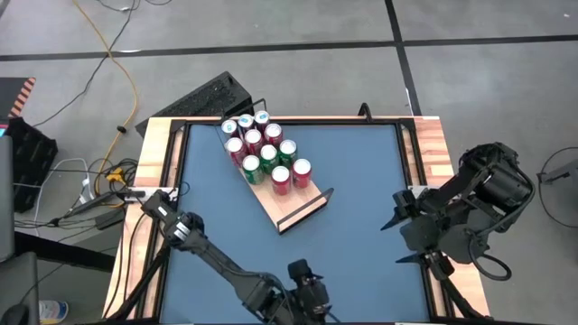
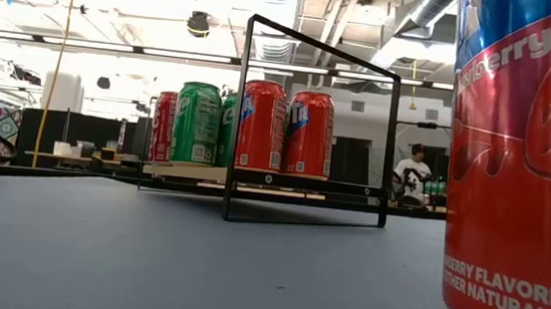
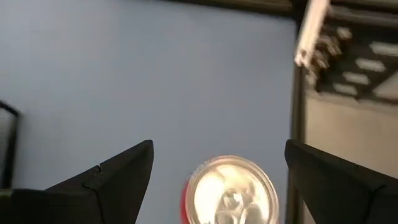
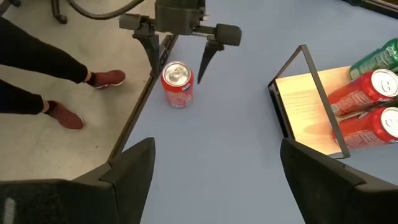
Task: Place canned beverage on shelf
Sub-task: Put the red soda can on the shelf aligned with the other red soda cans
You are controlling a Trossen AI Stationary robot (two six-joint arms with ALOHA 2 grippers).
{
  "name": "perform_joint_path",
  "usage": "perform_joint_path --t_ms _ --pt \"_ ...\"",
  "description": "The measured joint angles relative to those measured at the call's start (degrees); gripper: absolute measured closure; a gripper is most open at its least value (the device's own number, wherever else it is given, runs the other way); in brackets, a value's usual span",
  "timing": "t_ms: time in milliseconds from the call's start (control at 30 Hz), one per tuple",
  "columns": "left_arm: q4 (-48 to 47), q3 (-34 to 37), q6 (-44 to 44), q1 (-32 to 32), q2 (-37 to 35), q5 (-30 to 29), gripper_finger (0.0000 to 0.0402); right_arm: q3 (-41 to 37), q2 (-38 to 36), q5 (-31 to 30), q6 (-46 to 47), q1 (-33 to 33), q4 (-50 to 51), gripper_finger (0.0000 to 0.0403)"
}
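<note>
Red can fills the low view's right edge, standing upright on the blue counter at its near edge, well apart from the shelf. Left gripper hangs directly over it, fingers spread wide with the can's silver top between them, nothing held, not touching as far as I can tell.

Handling guess: looks sealed, so probably full, fairly heavy for its size, rigid round wall, smooth printed skin, slippery. Thin aluminium dents if squeezed hard. Best hold looks like mid-body, one finger each side across the full width, below the top rim and kept vertical.

Shelf sits angled mid-counter, already carrying a cluster of red and green cans at its far end; bare wood remains at the near end by the black rail. Tipping neighbours is the risk when setting down.

Right gripper waits at the counter's right side, fingers wide apart, empty. Person's legs stand on the floor beyond the counter edge.
</note>
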State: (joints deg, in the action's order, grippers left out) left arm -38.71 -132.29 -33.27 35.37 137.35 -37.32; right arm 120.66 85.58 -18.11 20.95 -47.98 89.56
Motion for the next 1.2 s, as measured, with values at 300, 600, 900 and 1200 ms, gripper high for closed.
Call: perform_joint_path --t_ms 300,600,900,1200 --pt "3.22 0.0 -2.05 1.57 3.1 -4.54 0.0054 0.0 0.0 -0.26 1.06 0.02 0.0 0.0074" --pt "2.25 -0.11 -6.99 2.58 5.56 -5.49 0.0054 0.0 0.02 -2.16 1.25 0.02 -0.08 0.0074" --pt "-0.73 0.04 -15.78 2.79 7.18 -3.94 0.0054 0.0 0.02 -3.0 1.2 0.59 -0.03 0.0074" --pt "-2.53 -0.48 -19.33 2.88 7.15 -2.58 0.012 0.0 0.02 -3.04 1.12 0.89 -0.04 0.0074"
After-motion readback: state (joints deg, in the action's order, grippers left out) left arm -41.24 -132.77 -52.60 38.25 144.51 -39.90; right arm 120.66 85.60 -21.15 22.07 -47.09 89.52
